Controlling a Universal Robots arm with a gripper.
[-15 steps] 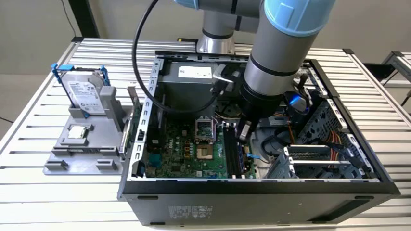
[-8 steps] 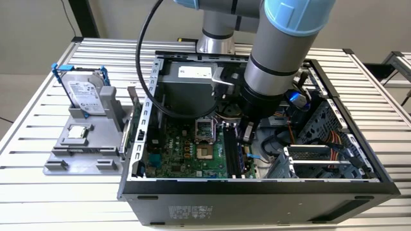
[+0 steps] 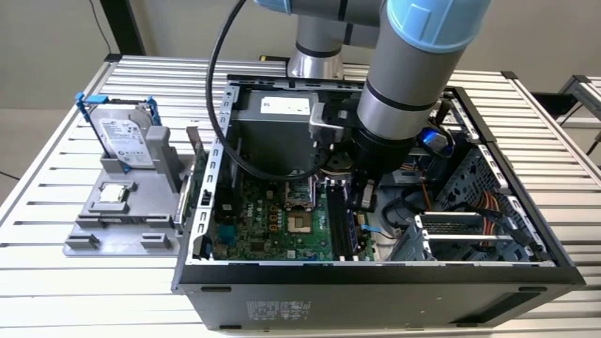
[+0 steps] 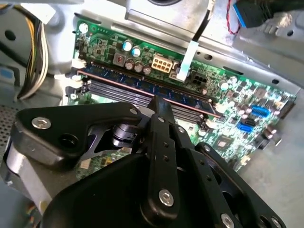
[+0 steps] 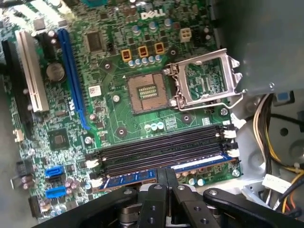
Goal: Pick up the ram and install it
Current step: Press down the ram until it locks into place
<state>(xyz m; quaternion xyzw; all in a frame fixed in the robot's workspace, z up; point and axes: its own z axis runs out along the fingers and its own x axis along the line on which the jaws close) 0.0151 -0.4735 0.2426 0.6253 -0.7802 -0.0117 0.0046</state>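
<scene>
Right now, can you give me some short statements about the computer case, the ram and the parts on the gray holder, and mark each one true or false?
1. The ram stands in a memory slot on the motherboard, just at the pincer tips. True.
2. The CPU socket already holds a chip under a closed cover. False: the socket is bare and its metal frame is swung open.
3. The hard drive in its blue frame stands upright on the gray holder outside the computer case. True.
4. The arm is above the gray holder. False: it reaches down into the computer case.
5. All four memory slots are filled. False: the black slots beside the ram are empty.
</scene>
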